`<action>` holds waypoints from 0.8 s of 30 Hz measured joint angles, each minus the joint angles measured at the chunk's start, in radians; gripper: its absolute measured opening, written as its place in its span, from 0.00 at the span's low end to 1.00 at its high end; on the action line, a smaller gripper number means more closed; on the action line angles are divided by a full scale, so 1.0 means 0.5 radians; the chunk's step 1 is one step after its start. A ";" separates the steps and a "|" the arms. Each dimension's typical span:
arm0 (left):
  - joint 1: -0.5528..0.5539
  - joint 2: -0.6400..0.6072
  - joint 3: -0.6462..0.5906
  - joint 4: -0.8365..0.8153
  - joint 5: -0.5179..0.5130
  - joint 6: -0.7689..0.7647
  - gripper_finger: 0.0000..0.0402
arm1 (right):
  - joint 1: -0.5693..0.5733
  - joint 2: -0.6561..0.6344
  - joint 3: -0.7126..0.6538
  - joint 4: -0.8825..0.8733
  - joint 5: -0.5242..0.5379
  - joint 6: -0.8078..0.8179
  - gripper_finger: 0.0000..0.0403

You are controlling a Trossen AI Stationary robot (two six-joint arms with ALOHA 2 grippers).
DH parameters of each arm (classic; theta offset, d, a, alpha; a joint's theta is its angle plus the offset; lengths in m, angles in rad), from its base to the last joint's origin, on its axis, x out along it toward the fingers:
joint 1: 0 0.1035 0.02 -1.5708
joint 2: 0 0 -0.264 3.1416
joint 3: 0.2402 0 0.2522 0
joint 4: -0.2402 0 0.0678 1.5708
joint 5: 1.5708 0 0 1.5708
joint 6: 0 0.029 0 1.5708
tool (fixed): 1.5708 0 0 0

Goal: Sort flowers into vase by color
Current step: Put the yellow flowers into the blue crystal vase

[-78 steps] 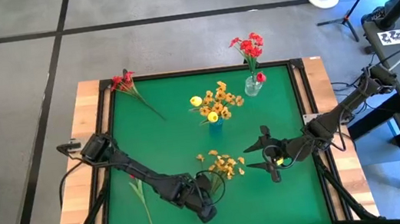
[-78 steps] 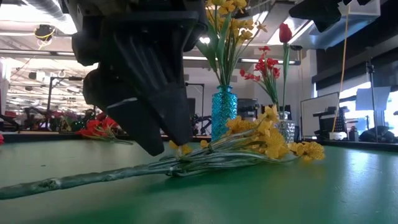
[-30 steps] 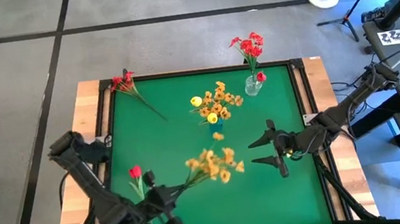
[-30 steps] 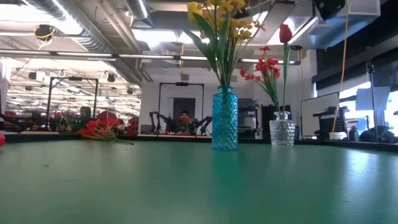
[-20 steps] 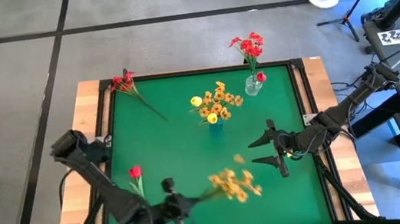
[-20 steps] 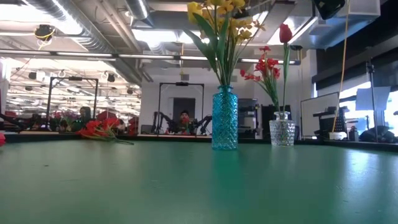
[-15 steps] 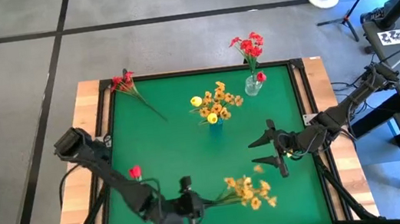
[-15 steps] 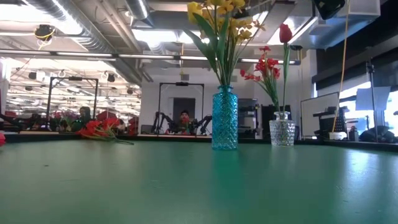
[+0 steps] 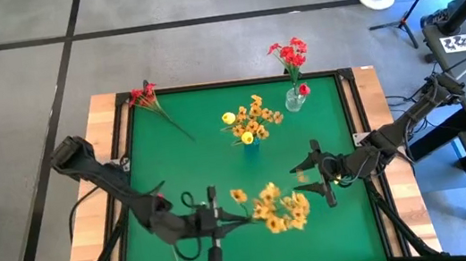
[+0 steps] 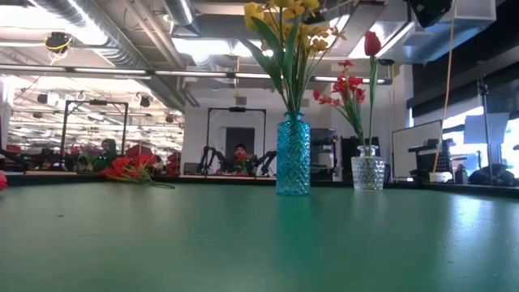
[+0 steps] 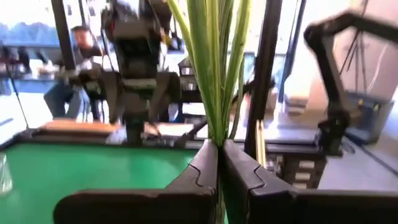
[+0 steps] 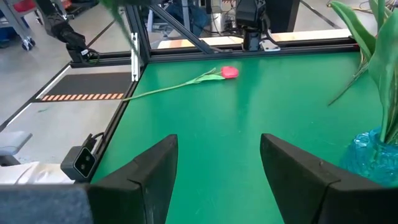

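Left pincer [image 9: 212,226] clamped on green stems of yellow-orange cluster [image 9: 276,208], held off counter [image 9: 219,164], well short of blue vase [image 9: 251,142]. Judged light, floppy, top-heavy; grip low on stems. Right pincer [image 9: 319,175] spread apart, just beside blooms.

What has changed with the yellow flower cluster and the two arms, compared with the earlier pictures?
The left gripper has lifted the yellow cluster off the green mat, shut on its stems, and swung it toward the right gripper. That gripper stays open and waiting. The blue vase, the clear vase and the loose red flowers have not moved.
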 joint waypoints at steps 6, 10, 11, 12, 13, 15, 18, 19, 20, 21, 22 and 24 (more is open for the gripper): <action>0.123 -0.019 -0.342 0.886 0.297 0.316 0.00 | 0.000 0.004 0.000 -0.017 0.052 -0.001 0.56; 0.306 -0.018 -0.575 1.379 0.424 0.375 0.00 | 0.000 0.004 0.000 -0.160 0.246 0.001 0.56; 0.362 -0.018 -0.623 1.485 0.454 0.373 0.00 | 0.000 0.006 0.000 -0.200 0.305 0.007 0.56; 0.412 -0.018 -0.661 1.564 0.484 0.359 0.00 | 0.000 0.016 -0.006 -0.214 0.371 0.013 0.56; 0.466 -0.018 -0.688 1.614 0.527 0.331 0.00 | -0.004 0.025 -0.024 -0.207 0.433 0.014 0.56; 0.565 -0.018 -0.724 1.660 0.613 0.283 0.00 | -0.028 0.046 -0.078 -0.195 0.503 0.018 0.56; 0.698 -0.018 -0.726 1.662 0.734 0.213 0.00 | -0.116 0.080 -0.139 -0.170 0.465 0.094 0.56; 0.736 -0.018 -0.723 1.665 0.771 0.207 0.00 | -0.150 0.096 -0.161 -0.160 0.449 0.112 0.56; 0.767 -0.018 -0.721 1.668 0.799 0.207 0.00 | -0.186 0.117 -0.184 -0.147 0.433 0.122 0.56; 0.797 -0.018 -0.720 1.668 0.818 0.208 0.00 | -0.224 0.137 -0.208 -0.123 0.407 0.126 0.56; 0.822 -0.018 -0.719 1.668 0.826 0.208 0.00 | -0.264 0.157 -0.228 -0.080 0.381 0.125 0.56; 0.867 -0.018 -0.719 1.667 0.847 0.208 0.00 | -0.349 0.201 -0.252 0.008 0.318 0.121 0.56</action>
